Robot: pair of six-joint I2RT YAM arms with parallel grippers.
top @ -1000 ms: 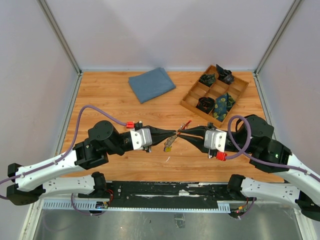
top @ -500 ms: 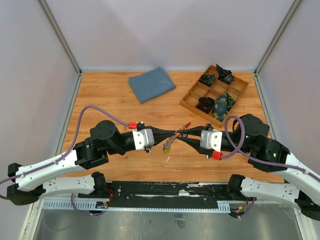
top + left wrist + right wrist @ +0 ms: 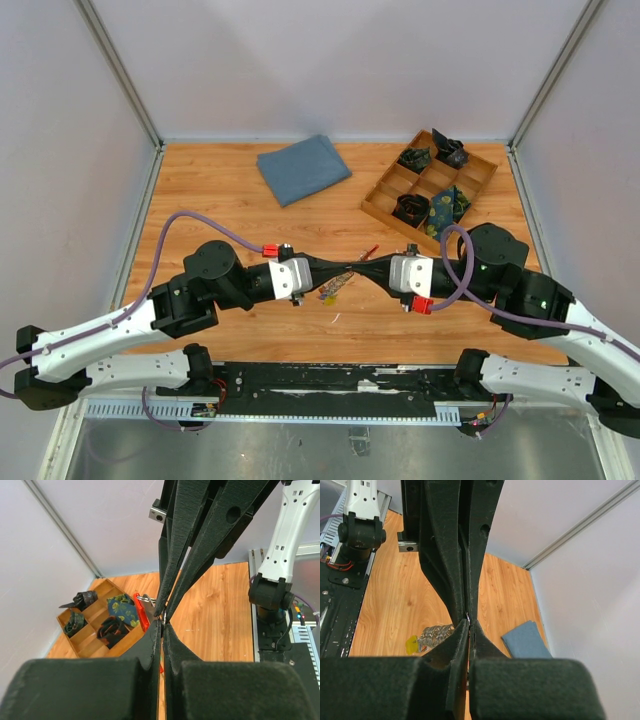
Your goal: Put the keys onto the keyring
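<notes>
As the two arms meet nose to nose at the centre of the overhead frame, the left gripper (image 3: 347, 273) is pinched tight and so is the right gripper (image 3: 361, 271), tips touching. The keys (image 3: 335, 289) dangle just below that meeting point. The red keyring (image 3: 370, 250) pokes out just above it. Which pincer nips what? Can't tell, even close up.

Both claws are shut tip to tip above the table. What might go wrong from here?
1. The left claw and right claw pinch nearly the same spot; pulling apart may twist the thin red keyring or let it slip free.
2. The keys hang loose below the tips, so a slip would probably drop them onto the table.
</notes>
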